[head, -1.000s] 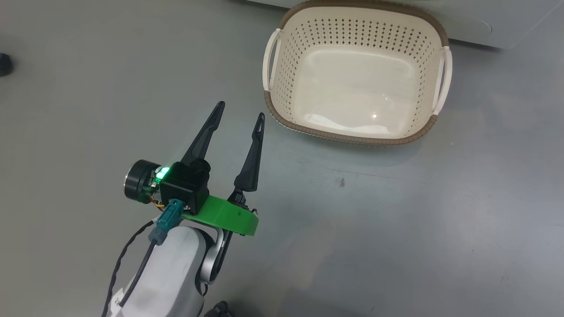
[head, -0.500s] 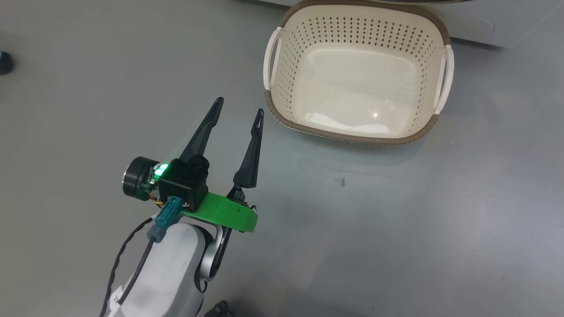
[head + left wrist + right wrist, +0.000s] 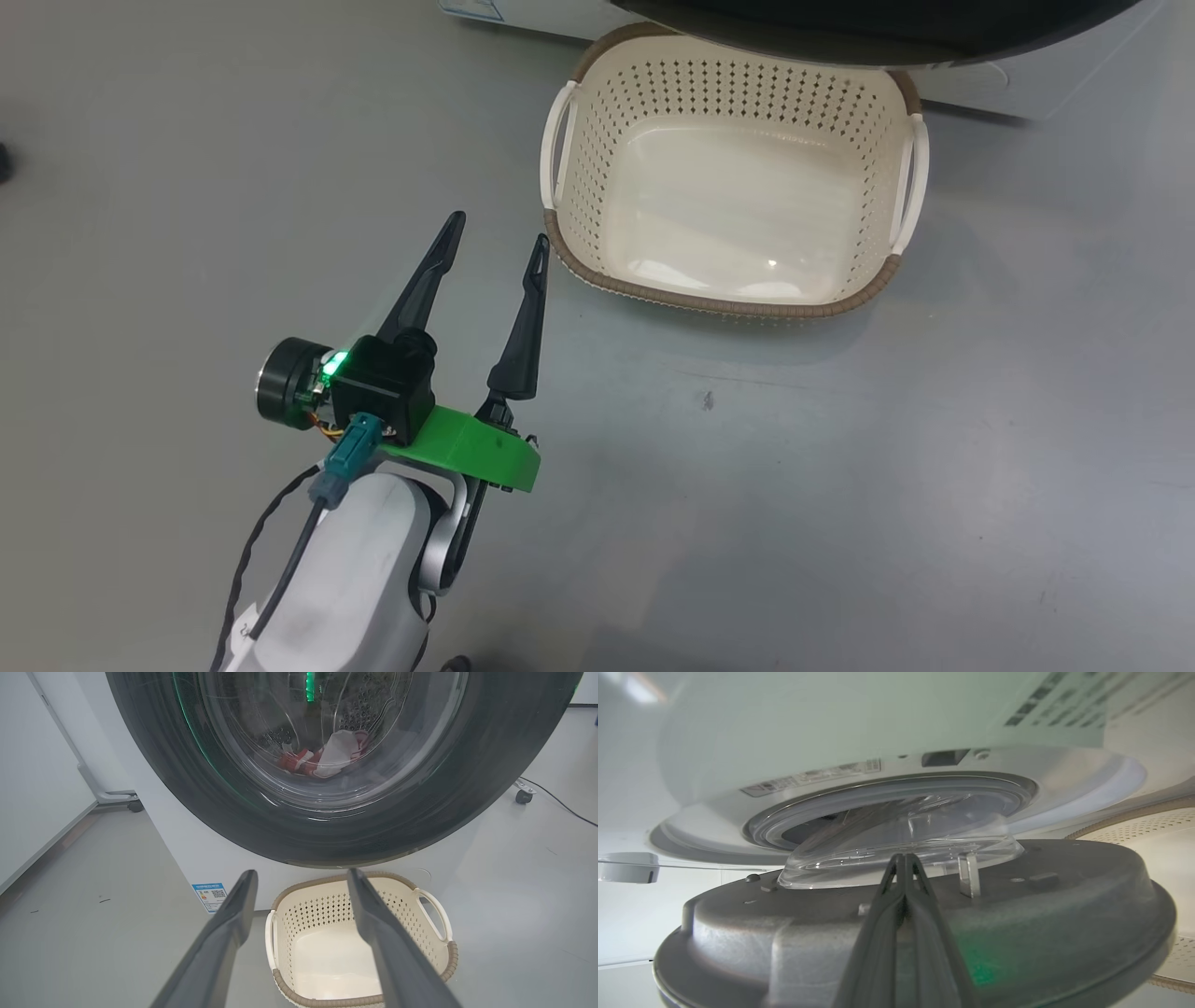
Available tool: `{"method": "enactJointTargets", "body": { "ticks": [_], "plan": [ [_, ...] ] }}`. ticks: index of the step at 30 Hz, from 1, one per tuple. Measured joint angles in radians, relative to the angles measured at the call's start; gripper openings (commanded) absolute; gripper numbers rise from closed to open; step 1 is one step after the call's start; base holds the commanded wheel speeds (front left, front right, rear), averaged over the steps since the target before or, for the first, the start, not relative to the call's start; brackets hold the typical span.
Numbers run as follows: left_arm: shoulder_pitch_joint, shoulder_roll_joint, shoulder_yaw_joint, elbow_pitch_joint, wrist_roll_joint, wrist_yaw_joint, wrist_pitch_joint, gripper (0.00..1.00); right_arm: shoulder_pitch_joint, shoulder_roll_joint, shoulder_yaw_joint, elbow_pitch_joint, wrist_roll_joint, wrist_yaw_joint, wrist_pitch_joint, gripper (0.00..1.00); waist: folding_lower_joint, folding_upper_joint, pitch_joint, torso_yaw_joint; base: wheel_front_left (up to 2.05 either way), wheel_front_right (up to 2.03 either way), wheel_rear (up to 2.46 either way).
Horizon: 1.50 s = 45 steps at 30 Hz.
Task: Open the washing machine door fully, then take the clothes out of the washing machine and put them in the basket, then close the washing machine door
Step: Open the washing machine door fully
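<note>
The washing machine door, round and glossy black, stands ajar in front of the white washing machine. Through its glass bowl I see the clothes, red and white, lying in the drum. The cream basket sits on the floor below the door, with nothing in it. My left gripper hovers open left of the basket, nothing between its fingers. My right gripper is shut. Its fingers reach across the door's grey inner face, with the tips at the foot of the glass bowl.
A blue label is stuck low on the machine's front. A stand leg with a caster is to the machine's left. Another caster and a cable lie on the grey floor to its right.
The head view has shifted a little. The door's black edge now shows at its top, over the basket's far rim. My left gripper stays open in much the same pose.
</note>
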Motion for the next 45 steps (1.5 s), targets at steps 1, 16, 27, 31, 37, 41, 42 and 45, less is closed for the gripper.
{"method": "enactJointTargets", "body": {
  "ticks": [1,16,27,31,37,41,42,45],
  "plan": [
    [0.0,0.0,-0.001,0.002,-0.001,0.0,0.0,1.0,0.006,-0.001,0.003,0.0,0.0,0.001,0.008,0.0,0.0,0.0,-0.003,-0.001,0.0,0.0,0.0],
    [0.003,0.0,0.014,0.014,-0.031,0.005,0.0,1.0,0.102,0.02,0.043,0.0,-0.002,0.05,0.071,0.0,0.0,0.0,-0.055,-0.014,0.0,0.0,0.0],
    [0.015,0.0,0.023,0.041,-0.014,0.005,0.0,1.0,0.195,0.061,0.055,0.0,0.008,0.105,0.094,0.0,0.0,0.0,-0.114,-0.015,0.0,0.0,0.0],
    [0.037,0.0,0.035,0.047,-0.014,0.005,0.0,1.0,0.232,0.091,0.064,0.001,0.015,0.127,0.097,0.0,0.0,0.0,-0.142,-0.017,0.0,0.0,0.0],
    [0.06,0.001,0.035,0.063,-0.008,0.005,0.0,1.0,0.283,0.123,0.069,0.007,0.025,0.149,0.101,0.0,0.0,0.0,-0.187,-0.02,0.0,0.0,0.0],
    [0.083,0.001,0.035,0.07,-0.006,0.005,0.0,1.0,0.321,0.145,0.074,0.012,0.032,0.16,0.102,0.0,0.0,0.0,-0.219,-0.021,0.0,0.0,0.0],
    [0.09,0.001,0.039,0.07,-0.006,0.005,0.0,1.0,0.331,0.151,0.075,0.014,0.034,0.165,0.101,0.0,0.0,0.0,-0.227,-0.021,0.0,0.0,0.0],
    [0.108,0.002,0.049,0.072,-0.007,0.005,0.0,1.0,0.359,0.166,0.077,0.019,0.043,0.166,0.107,0.0,0.0,0.0,-0.251,-0.021,0.0,0.0,0.0]
  ]
}}
